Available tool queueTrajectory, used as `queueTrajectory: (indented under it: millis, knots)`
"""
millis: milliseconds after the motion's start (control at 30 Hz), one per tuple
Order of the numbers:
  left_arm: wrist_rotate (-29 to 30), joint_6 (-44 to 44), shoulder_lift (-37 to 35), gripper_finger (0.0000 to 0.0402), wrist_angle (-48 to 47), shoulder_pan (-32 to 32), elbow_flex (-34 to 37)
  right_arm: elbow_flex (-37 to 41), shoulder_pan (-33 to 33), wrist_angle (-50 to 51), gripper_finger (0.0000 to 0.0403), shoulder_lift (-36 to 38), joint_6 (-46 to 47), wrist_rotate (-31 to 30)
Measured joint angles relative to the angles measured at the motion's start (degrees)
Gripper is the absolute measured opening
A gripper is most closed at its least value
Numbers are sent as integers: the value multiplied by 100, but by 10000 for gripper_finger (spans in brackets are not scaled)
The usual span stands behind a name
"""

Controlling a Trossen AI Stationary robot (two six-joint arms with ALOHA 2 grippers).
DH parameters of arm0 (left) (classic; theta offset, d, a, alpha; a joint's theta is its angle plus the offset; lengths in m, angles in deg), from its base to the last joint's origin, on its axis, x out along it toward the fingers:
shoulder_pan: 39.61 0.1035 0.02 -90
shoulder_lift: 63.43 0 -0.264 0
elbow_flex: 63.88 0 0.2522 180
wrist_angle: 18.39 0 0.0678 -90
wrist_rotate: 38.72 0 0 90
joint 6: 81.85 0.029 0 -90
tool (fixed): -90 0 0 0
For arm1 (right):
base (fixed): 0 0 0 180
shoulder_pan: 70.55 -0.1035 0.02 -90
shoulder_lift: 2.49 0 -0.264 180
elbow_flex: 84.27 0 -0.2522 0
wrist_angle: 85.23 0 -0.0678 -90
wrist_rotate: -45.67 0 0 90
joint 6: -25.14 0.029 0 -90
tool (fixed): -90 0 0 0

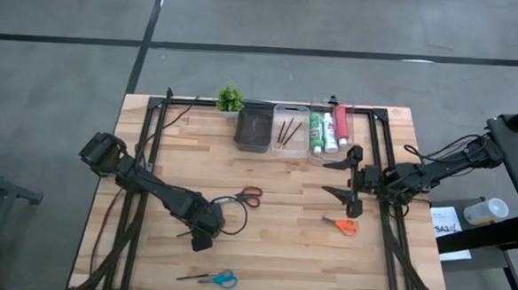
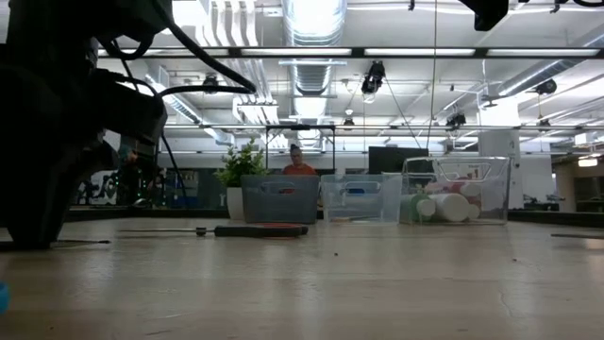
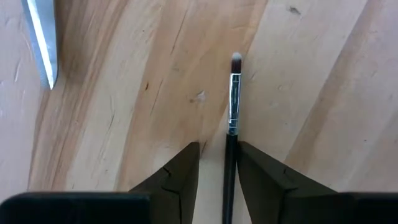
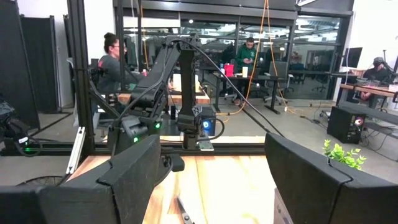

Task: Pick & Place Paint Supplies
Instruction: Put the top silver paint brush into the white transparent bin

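A thin dark brush (image 3: 233,93) lies flat on the wooden table (image 1: 271,261), bristle tip pointing away from my left gripper (image 3: 217,155). That gripper is open and low over the table. Its fingers stand on either side of the brush handle, with a gap showing on each side. In the high view it sits left of centre (image 1: 203,238). My right gripper (image 1: 353,178) is open wide and empty, raised right of centre. Red-handled scissors (image 1: 250,196), orange-handled scissors (image 1: 345,226) and blue-handled scissors (image 1: 224,278) lie flat on the table.
At the far edge stand a dark bin (image 1: 254,127), a clear bin with brushes (image 1: 290,133), a clear bin with paint tubes (image 1: 331,129) and a small potted plant (image 1: 230,99). A scissors blade (image 3: 42,43) lies near the left gripper. People show in the room beyond.
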Motion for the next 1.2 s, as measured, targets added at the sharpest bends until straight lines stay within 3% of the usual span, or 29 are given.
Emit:
queueTrajectory:
  millis: [767,933,1200]
  knots:
    - [351,40,11,117,324,-16,26,0,0,-1,288,0,-260,0]
    - [409,-2,11,117,617,-14,44,0,0,-1,288,0,-983,-2]
    - [611,-715,-2,117,1172,-76,256,0,0,1,288,0,-2978,-11]
